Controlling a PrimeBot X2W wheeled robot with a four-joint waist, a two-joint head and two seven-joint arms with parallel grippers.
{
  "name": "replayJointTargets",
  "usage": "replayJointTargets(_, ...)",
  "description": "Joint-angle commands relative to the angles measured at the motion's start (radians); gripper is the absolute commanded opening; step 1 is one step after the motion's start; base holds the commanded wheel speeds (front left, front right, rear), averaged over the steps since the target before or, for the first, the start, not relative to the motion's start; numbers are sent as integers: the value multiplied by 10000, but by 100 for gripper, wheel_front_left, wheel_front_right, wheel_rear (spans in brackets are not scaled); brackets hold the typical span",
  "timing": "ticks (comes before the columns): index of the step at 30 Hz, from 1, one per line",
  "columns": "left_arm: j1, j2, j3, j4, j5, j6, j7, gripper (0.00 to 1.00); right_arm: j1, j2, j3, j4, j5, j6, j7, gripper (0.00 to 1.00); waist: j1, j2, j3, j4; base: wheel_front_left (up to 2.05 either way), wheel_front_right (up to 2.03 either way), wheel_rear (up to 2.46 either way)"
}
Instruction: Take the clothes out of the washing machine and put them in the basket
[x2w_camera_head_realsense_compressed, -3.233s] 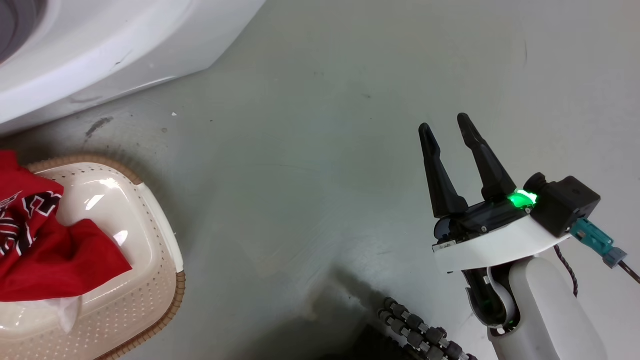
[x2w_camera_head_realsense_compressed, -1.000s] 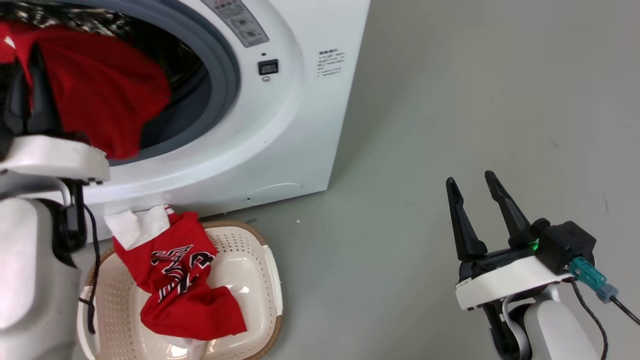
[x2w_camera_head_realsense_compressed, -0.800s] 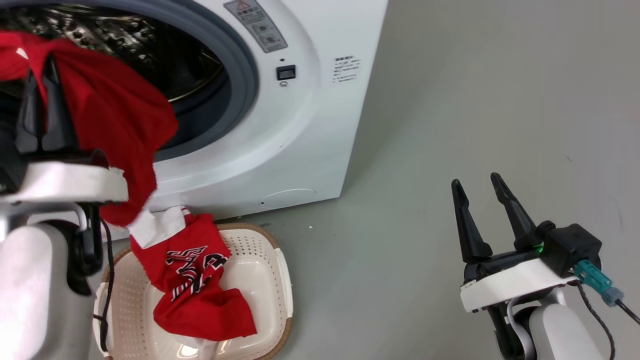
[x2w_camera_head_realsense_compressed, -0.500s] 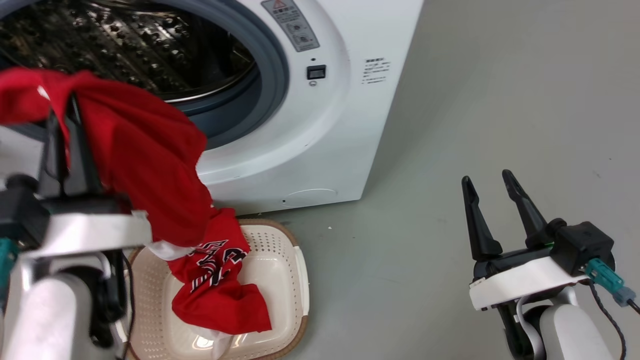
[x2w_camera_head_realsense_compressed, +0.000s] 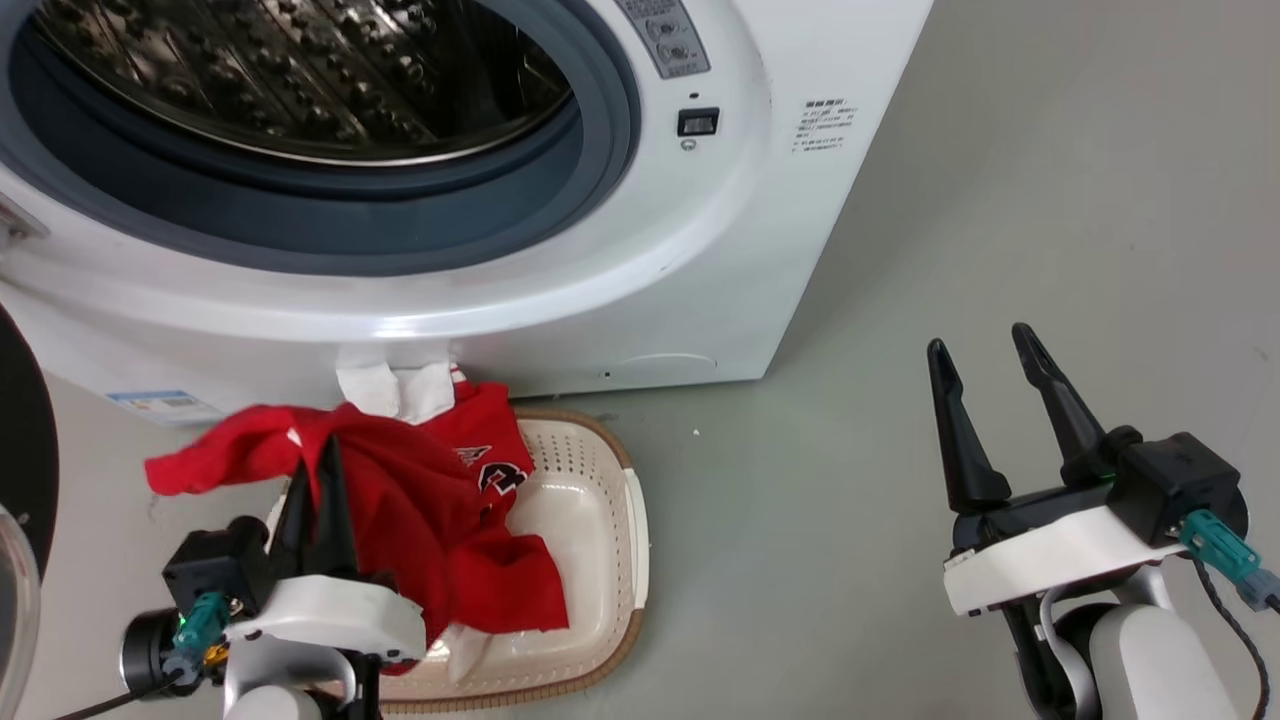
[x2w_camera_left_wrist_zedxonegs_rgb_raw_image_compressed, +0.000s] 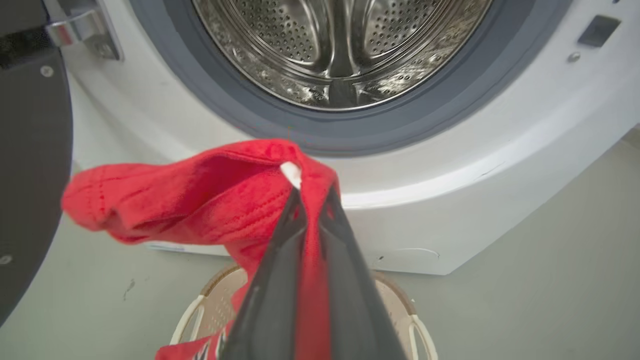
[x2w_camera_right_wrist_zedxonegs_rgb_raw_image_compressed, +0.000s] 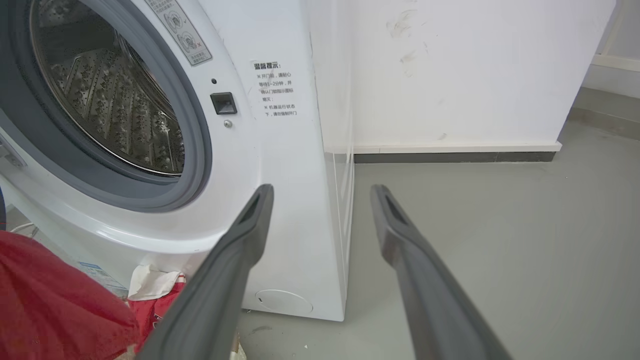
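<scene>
Two fingers of my left gripper (x2w_camera_head_realsense_compressed: 318, 465), seen from the head, pinch the clothes (x2w_camera_head_realsense_compressed: 430, 510) over the basket (x2w_camera_head_realsense_compressed: 640, 530), low enough to drop in, I judge. Left wrist: red cloth clamped, washing machine (x2w_camera_left_wrist_zedxonegs_rgb_raw_image_compressed: 450, 165) drum (x2w_camera_left_wrist_zedxonegs_rgb_raw_image_compressed: 340, 45) bare. Right wrist: my right gripper (x2w_camera_right_wrist_zedxonegs_rgb_raw_image_compressed: 320, 192) gapes, idle.

Bright even light, soft shadows

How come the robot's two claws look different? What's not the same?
The left gripper has its fingers squeezed together on the red clothes; the right gripper has its fingers apart and holds nothing. The left gripper is above the basket; the right gripper is over bare floor. Both have two long dark fingers.
</scene>
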Motion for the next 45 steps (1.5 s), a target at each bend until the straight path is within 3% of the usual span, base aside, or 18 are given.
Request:
replayJointTargets(1,-245,-69,34,403,-108,-50,-165,0,-123,-2,65,-101,-46,-7,43,100,0,0,336,-50,0,0,0)
replayJointTargets(17,-3513,-277,18,6259,21,-1304,-966,0,-1165,1,476,-363,161,-7,-287,100,0,0,3184,-1142,0,0,0)
replayJointTargets(32,-4700,-670,424,9649,565,-1605,-958,0,-1688,-1,749,12,400,-7,-754,100,0,0,4266,-1788,0,0,0)
replayJointTargets(33,-4772,-681,429,9837,615,-1646,-959,20,-1695,1,756,43,400,-7,-773,100,0,0,4260,-1793,0,0,0)
replayJointTargets(34,-4807,-702,423,10028,639,-1690,-959,47,-1695,1,762,82,396,-7,-789,100,0,0,4225,-1792,0,0,0)
replayJointTargets(35,-4824,-726,410,10199,673,-1710,-959,95,-1683,-1,755,126,378,-7,-798,100,0,0,4165,-1780,0,0,0)
replayJointTargets(36,-4836,-748,359,10346,751,-1770,-959,100,-1666,-2,745,177,357,-7,-802,100,0,0,4080,-1756,0,0,0)
replayJointTargets(45,-4285,-1080,539,10576,705,-2186,-960,100,-1307,-2,637,714,183,-7,-789,100,0,0,2220,-1193,0,0,0)
